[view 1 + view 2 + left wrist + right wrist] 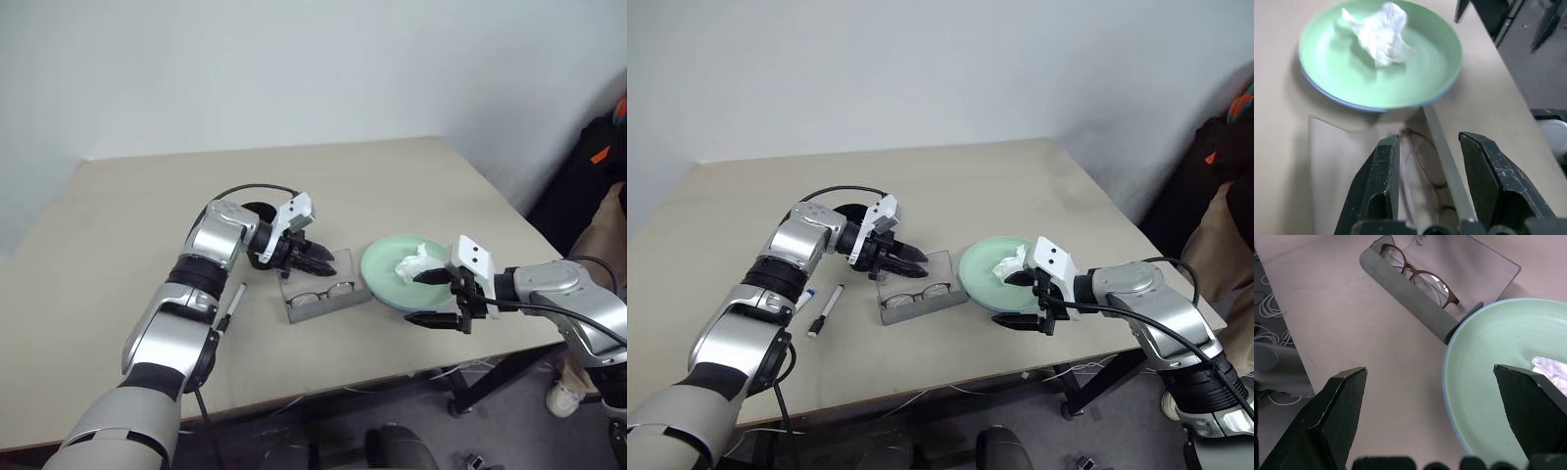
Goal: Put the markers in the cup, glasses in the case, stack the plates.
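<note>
The left tool [904, 259] hangs just above the open case [921, 290], its 2 black fingers [1376, 186] parted to a middling gap with nothing between them. Beneath it the glasses [916, 293] lie inside the case, along its front wall, so that part of the task looks done apart from the lid. The right tool [1021, 299] stands as wide as it goes, 1 finger over the rim of the mint green plate [978, 269] and 1 outside it near the table [1019, 186] edge, gripping nothing. A crumpled white tissue [1380, 30] sits on that plate, and a thin blue edge underneath suggests the 2 plates are already stacked. The plate touches the case's end.

2 markers lie on the table beside the left forearm; the black cup [850, 212] is half hidden behind the left wrist.

Risks as I judge them: a low sweep of the left arm could roll the markers away or tip the cup. A nudge from the right tool could push the plate into the case and jolt the glasses.
</note>
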`<action>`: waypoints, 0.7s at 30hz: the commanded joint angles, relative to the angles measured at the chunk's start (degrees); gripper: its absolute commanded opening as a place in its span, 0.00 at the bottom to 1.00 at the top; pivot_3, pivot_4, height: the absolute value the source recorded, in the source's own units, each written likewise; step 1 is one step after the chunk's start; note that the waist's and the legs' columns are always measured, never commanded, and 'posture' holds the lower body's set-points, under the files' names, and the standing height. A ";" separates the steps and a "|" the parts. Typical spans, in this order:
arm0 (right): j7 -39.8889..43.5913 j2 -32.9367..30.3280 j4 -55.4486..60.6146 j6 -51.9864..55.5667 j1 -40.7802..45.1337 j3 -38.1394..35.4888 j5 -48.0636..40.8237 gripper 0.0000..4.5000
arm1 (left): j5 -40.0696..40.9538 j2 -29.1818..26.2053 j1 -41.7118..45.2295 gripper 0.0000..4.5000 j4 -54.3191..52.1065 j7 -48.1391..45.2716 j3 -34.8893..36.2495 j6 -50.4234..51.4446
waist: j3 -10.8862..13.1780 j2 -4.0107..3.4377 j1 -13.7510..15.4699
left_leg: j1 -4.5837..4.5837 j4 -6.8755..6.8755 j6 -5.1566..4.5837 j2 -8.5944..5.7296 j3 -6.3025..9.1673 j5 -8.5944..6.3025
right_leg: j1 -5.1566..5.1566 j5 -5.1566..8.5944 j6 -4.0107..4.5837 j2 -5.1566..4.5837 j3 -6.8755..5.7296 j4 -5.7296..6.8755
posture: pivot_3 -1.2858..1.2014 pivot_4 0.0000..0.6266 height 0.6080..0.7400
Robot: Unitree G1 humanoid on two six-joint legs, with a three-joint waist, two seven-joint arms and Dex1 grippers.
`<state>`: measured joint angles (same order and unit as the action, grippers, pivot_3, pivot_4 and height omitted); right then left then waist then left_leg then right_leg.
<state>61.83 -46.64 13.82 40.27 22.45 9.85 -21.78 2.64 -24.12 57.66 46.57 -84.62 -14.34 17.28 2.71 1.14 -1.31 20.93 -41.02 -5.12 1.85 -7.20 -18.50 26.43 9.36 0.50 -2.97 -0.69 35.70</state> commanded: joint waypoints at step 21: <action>0.08 0.30 -0.38 -0.29 3.39 -0.30 -0.14 1.00 | -8.86 6.14 5.87 0.00 19.12 26.56 0.49 -16.96 | 0.00 0.01 0.01 | 0.03 -0.01 0.01 -0.06 -0.02 -0.01 | 0.01 -0.09 -0.13 -0.02 -0.01 -0.02 | 0.52 0.00 1.00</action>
<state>61.89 -46.39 12.53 40.27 24.22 10.40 -21.78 -5.50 -17.90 61.67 66.32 -58.14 -14.15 1.20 2.71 1.15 -1.30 20.95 -41.02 -5.12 1.79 -7.22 -18.50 26.44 9.27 0.37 -2.99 -0.69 35.68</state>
